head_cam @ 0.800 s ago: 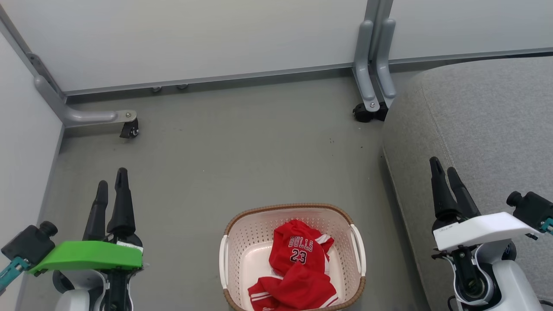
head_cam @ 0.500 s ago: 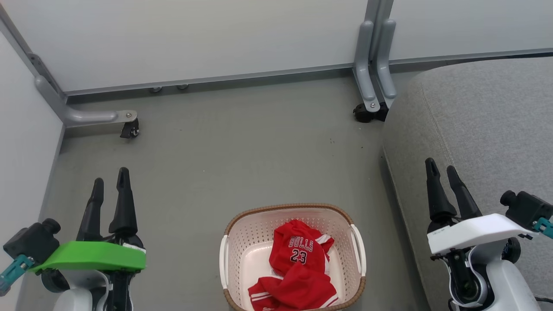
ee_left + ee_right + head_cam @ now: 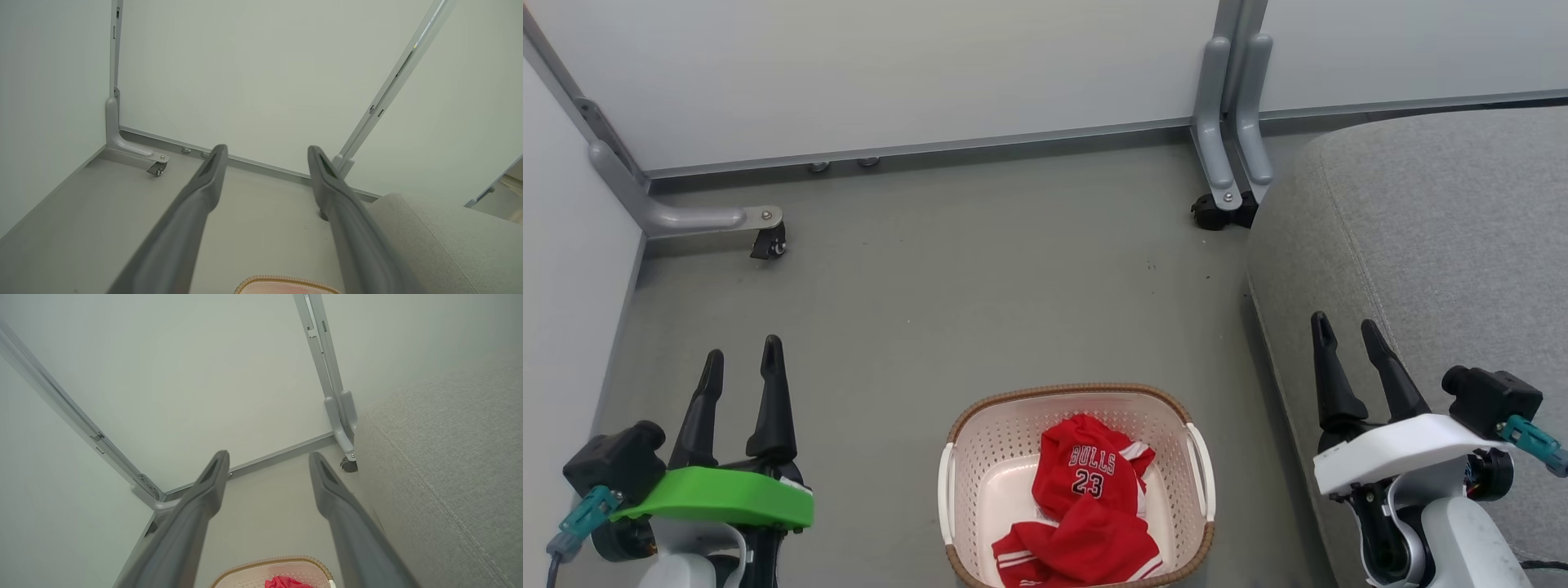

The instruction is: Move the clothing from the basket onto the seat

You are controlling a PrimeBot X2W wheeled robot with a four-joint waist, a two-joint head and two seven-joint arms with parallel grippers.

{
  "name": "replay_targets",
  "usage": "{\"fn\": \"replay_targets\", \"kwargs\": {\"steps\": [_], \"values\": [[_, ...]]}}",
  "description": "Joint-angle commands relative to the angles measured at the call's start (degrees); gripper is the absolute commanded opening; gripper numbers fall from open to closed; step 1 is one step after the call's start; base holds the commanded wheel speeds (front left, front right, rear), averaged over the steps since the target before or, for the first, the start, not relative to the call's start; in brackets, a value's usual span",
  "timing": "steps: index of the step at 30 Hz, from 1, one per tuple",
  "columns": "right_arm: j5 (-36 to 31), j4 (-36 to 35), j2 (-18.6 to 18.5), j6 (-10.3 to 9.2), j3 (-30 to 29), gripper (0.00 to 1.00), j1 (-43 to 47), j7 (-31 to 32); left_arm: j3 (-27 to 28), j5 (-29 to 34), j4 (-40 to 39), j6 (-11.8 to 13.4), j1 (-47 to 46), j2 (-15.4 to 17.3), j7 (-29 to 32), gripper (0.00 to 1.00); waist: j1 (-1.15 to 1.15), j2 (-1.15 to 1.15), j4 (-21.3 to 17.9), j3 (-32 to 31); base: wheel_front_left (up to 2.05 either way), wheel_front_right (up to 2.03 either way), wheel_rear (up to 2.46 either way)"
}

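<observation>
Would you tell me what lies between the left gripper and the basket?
Nothing but bare grey floor separates the left gripper from the basket, as the head view shows.

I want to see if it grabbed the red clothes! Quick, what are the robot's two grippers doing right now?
Left gripper: open, holding nothing.
Right gripper: open, holding nothing.

The floor (image 3: 980, 310) lies open left of and beyond the basket (image 3: 1062, 390). The seat (image 3: 1437, 245) blocks its right, and wall panels (image 3: 890, 73) close the far side.
</observation>
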Motion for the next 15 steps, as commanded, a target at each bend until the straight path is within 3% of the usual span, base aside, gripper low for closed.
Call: {"fn": "replay_targets", "kwargs": {"steps": [1,15], "values": [[-1.9,-0.3,0.0,0.02,0.2,1.0,-1.3,-0.4,0.1,1.9,-0.2,-0.2,0.0,0.6,-0.6,1.0,0.0,0.0,0.0,0.0,0.0,0.0,0.0],[-9.0,0.7,0.5,0.02,0.8,1.0,-0.5,-0.4,-0.3,10.0,2.9,-0.3,0.6,0.6,-2.6,1.0,0.0,0.0,0.1,-0.1,0.0,0.0,0.0]]}}
